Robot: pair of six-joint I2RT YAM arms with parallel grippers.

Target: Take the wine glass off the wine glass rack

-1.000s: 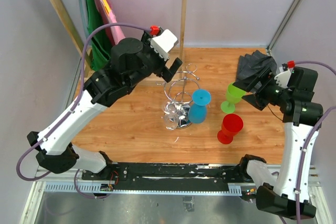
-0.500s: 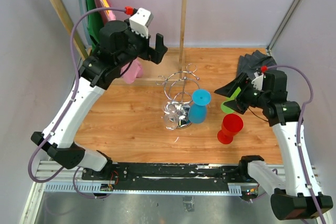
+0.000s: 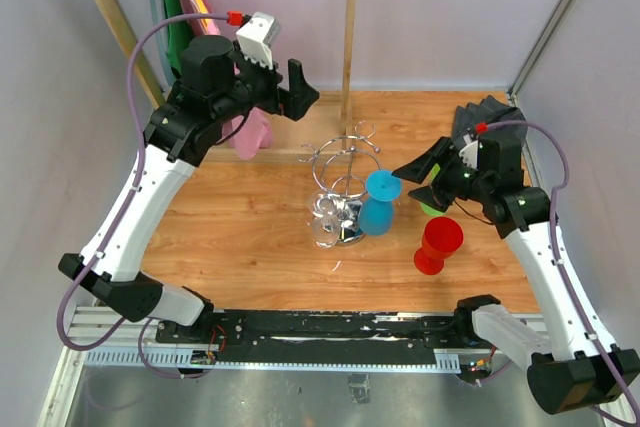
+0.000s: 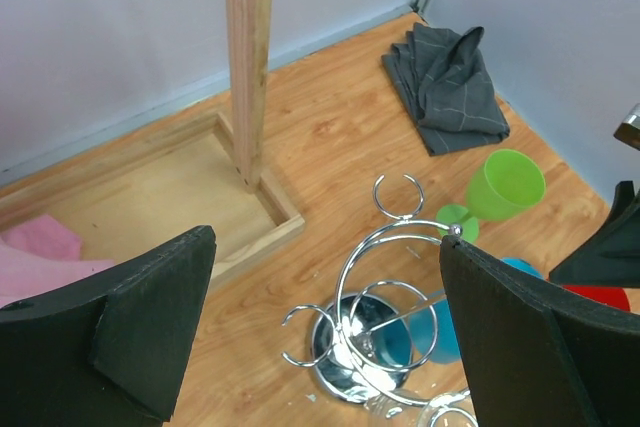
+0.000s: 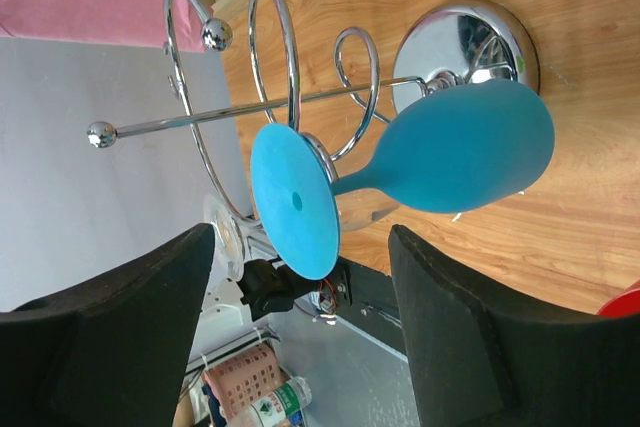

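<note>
The chrome wine glass rack [image 3: 345, 162] stands mid-table on its round shiny base [image 3: 349, 231]. A blue wine glass [image 3: 378, 203] hangs upside down on its right arm, and a clear wine glass [image 3: 325, 223] hangs at its left front. My right gripper [image 3: 418, 179] is open, just right of the blue glass and apart from it. In the right wrist view the blue glass [image 5: 470, 147] lies ahead of the open right gripper [image 5: 300, 237], beside the rack base [image 5: 465, 42]. My left gripper [image 3: 297, 92] is open and empty, high behind the rack [image 4: 390, 317].
A green glass [image 3: 433, 203] and a red glass [image 3: 437, 244] stand right of the rack, under my right arm. A grey cloth [image 3: 478, 119] lies at the back right. A wooden clothes rail [image 3: 349, 37] with hanging clothes [image 3: 178, 32] stands at the back left.
My left arm has moved a little back left, away from the rack. My right gripper has moved left, past the green glass towards the blue glass.
</note>
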